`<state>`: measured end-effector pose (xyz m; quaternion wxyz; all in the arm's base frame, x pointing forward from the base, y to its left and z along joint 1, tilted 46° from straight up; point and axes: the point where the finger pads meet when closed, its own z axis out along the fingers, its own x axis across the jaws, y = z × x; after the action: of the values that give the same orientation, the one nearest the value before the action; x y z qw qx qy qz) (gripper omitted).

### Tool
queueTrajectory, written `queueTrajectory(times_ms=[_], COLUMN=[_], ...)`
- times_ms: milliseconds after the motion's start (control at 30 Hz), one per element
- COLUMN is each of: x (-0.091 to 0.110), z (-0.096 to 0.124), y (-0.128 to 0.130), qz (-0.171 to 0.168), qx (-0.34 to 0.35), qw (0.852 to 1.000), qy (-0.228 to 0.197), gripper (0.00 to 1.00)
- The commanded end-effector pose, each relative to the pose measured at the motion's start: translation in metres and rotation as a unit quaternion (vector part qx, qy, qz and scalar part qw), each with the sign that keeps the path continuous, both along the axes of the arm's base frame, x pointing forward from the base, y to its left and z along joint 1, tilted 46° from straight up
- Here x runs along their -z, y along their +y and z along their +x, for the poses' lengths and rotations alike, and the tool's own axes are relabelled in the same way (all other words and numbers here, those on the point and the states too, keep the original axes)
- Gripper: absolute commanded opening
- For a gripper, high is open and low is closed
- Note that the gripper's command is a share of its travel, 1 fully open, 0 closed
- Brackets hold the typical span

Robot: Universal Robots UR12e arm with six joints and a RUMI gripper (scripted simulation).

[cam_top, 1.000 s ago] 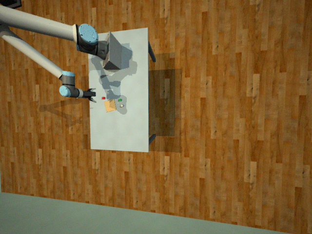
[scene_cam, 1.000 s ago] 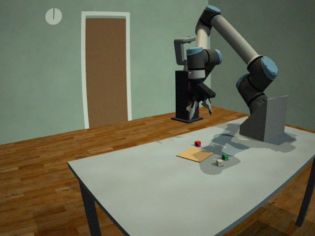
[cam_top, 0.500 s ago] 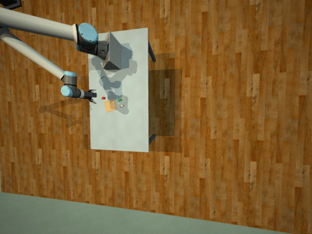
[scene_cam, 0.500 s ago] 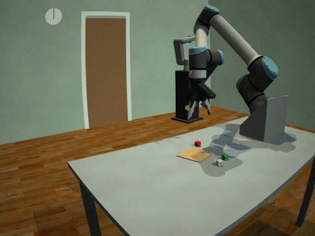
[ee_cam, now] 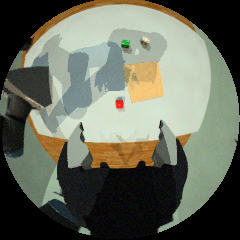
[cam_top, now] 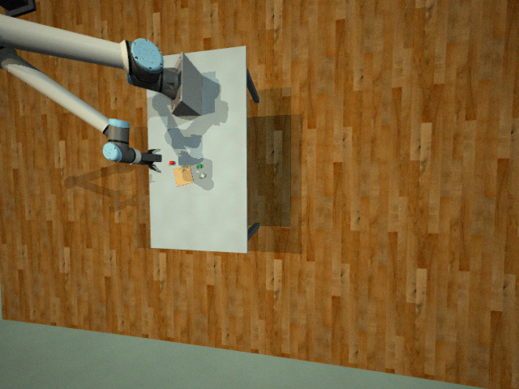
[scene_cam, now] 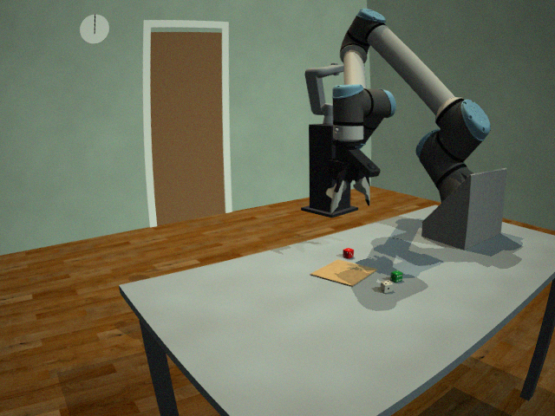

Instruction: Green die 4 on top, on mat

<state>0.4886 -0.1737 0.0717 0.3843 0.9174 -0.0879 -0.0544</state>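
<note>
arm: elbow high, wrist down | hand (scene_cam: 350,193): open, empty

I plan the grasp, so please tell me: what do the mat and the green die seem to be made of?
The mat looks like thin cardboard or cork: flat, matte tan, faintly mottled, no visible thickness. The green die looks like hard plastic: saturated colour, crisp cube edges, pale pips. Neither can be confirmed from this view. The claw is open and empty.
</note>
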Motion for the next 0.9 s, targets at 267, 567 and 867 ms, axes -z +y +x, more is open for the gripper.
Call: queueTrajectory(times_ms=[267,567,867], x=[0.04,0.062,0.07], z=[-0.009,-0.014,-0.016], y=[-0.04,-0.063,-0.071], qz=[0.0,0.0,0.0], qx=[0.0,0.0,0.0], qw=[1.0,1.0,1.0], qy=[0.0,0.0,0.0], gripper=[1.0,1.0,1.0])
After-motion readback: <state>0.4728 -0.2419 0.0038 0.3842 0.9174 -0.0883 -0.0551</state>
